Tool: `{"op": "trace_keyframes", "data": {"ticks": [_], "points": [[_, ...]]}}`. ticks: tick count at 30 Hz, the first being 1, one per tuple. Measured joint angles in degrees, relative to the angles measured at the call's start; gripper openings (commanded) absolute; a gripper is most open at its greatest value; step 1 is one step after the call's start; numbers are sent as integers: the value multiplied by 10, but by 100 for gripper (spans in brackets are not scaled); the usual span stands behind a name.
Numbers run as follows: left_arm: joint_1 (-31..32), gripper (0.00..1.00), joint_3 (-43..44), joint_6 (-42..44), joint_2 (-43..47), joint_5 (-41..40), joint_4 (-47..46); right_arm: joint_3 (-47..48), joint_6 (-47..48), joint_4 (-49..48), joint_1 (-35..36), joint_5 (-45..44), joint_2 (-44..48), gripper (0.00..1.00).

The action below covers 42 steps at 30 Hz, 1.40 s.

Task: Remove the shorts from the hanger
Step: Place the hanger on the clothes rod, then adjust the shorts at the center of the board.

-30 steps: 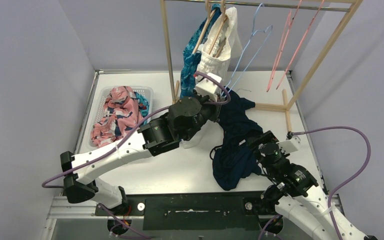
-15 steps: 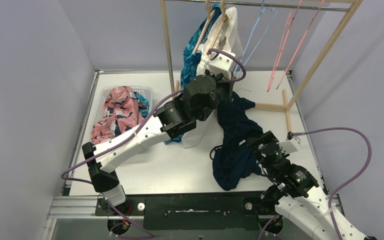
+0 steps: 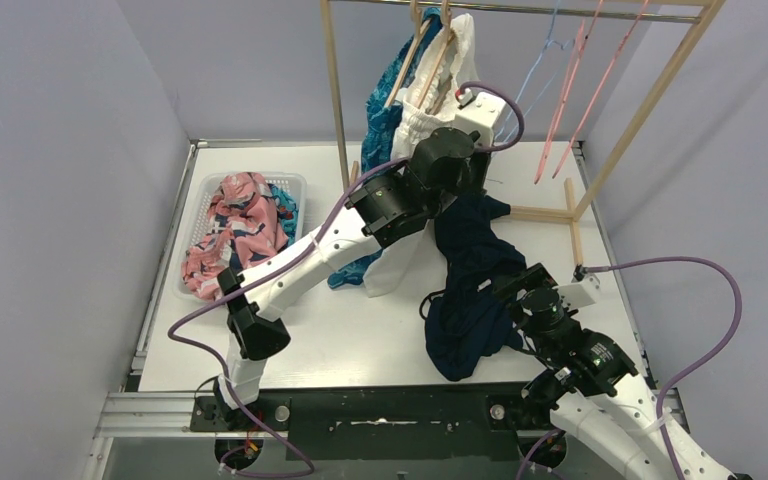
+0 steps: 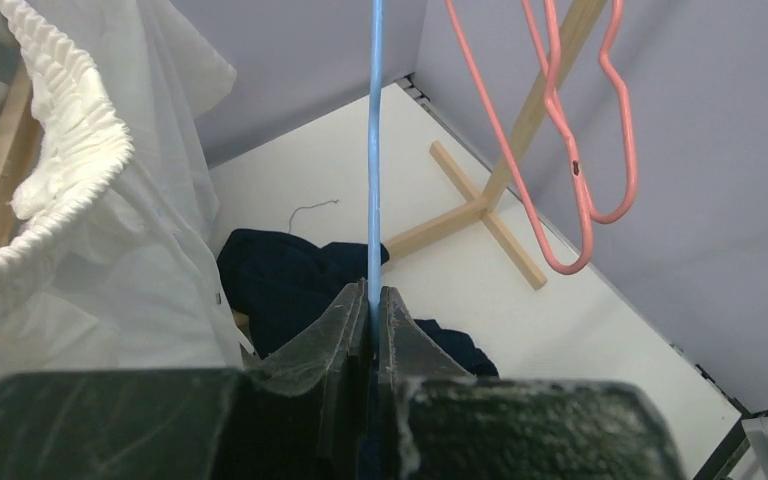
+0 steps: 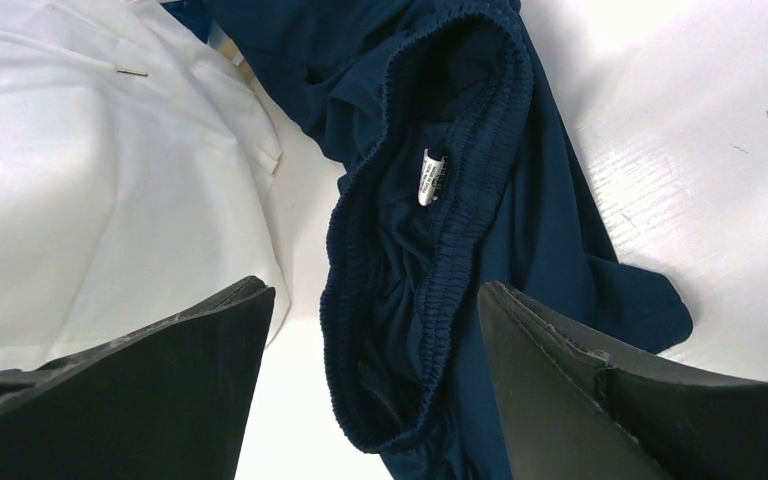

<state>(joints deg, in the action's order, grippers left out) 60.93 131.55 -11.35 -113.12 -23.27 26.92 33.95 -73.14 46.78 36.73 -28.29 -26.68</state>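
Your left gripper [image 4: 372, 300] is clamped on the blue hanger [image 4: 374, 150] wire, high up. The navy shorts [image 5: 430, 250] lie on the table [image 5: 680, 120] directly under your right gripper [image 5: 370, 310], jaws spread and empty, waistband running lengthwise between them, it seems. Right arm's nearer.

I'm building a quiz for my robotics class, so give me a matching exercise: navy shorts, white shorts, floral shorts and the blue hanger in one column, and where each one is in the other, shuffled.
Things
1. navy shorts
2. white shorts
3. floral shorts
4. blue hanger

Places
A. in the basket
B. clamped in the left pincer
C. hanging from the rack
D. lying on the table

Pairs: 1-D, 2-C, 3-A, 4-B
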Motion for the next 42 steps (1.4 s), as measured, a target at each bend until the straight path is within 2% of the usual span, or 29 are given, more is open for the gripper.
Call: {"op": "trace_keyframes", "data": {"ticks": [2,6,9,14,20,36,42], "points": [[0,11,-1,-4,-4,4,8,0,0,0,0,0,1,77],[-1,42,-5,-11,-1,10,7,0,-1,0,0,0,3,77],[-2,56,-18,-17,4,15,8,0,-1,0,0,0,3,77],[-3,72,-50,-24,14,40,15,0,7,1,0,-3,3,81],[-5,77,-137,-41,75,99,16,2,24,21,0,-14,-2,86],[-11,79,-498,-70,398,222,-108,-9,-9,40,0,9,-6,87],[-7,79,-600,-88,428,273,-141,-16,-73,61,0,8,-17,88]]}}
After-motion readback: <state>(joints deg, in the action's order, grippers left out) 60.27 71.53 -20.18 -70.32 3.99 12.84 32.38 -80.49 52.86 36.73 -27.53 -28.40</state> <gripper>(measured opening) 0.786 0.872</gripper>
